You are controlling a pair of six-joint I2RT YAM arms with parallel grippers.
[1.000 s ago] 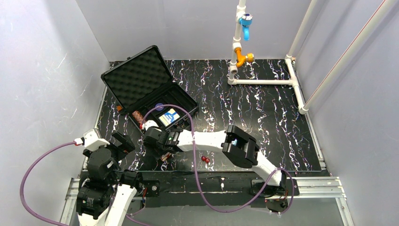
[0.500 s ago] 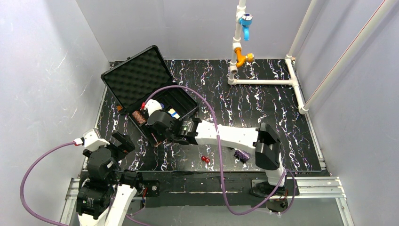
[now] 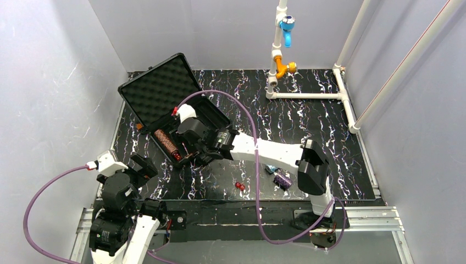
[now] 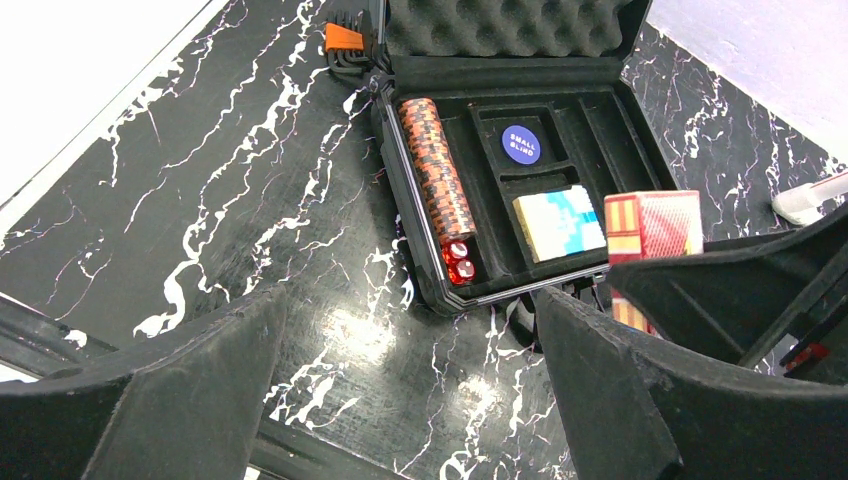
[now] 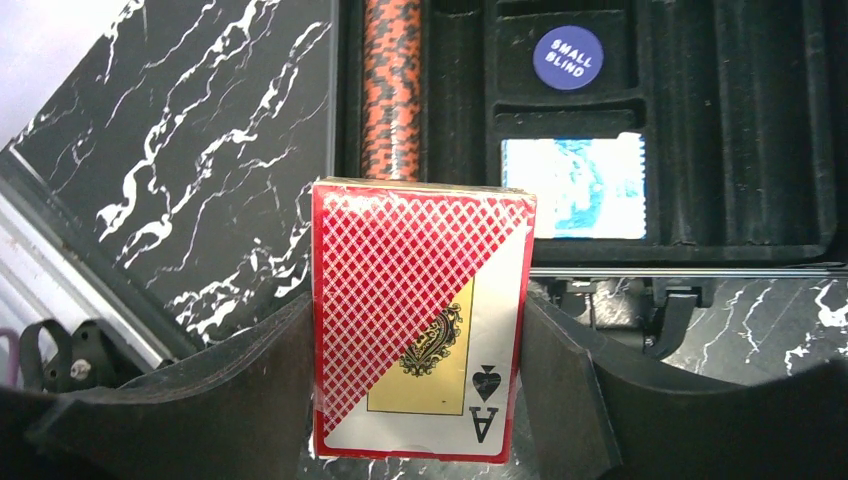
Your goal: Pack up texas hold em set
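Note:
The black case (image 3: pixel 217 116) lies open at the back left, its egg-crate foam lid (image 3: pixel 158 91) tilted back. It holds a brown chip stack (image 5: pixel 392 90), a blue card box (image 5: pixel 572 187), a blue "small blind" button (image 5: pixel 568 57) and red dice (image 4: pixel 458 262). My right gripper (image 5: pixel 420 335) is shut on the red card box (image 5: pixel 420 320) and holds it upright just in front of the case's near edge. In the left wrist view the box (image 4: pixel 655 225) hangs beside the case's front corner. My left gripper (image 4: pixel 410 340) is open and empty over the table, short of the case.
Two red dice (image 3: pixel 239 186) lie loose near the front edge. A purple chip stack (image 3: pixel 283 180) and a blue chip stack (image 3: pixel 269 169) lie beside the right arm's elbow. The white pipe frame (image 3: pixel 308 95) with blue and orange fittings stands at the back right.
My right arm has risen, lifting the red card box up by the case's near edge. The purple and blue chips are now uncovered. The left arm is still.

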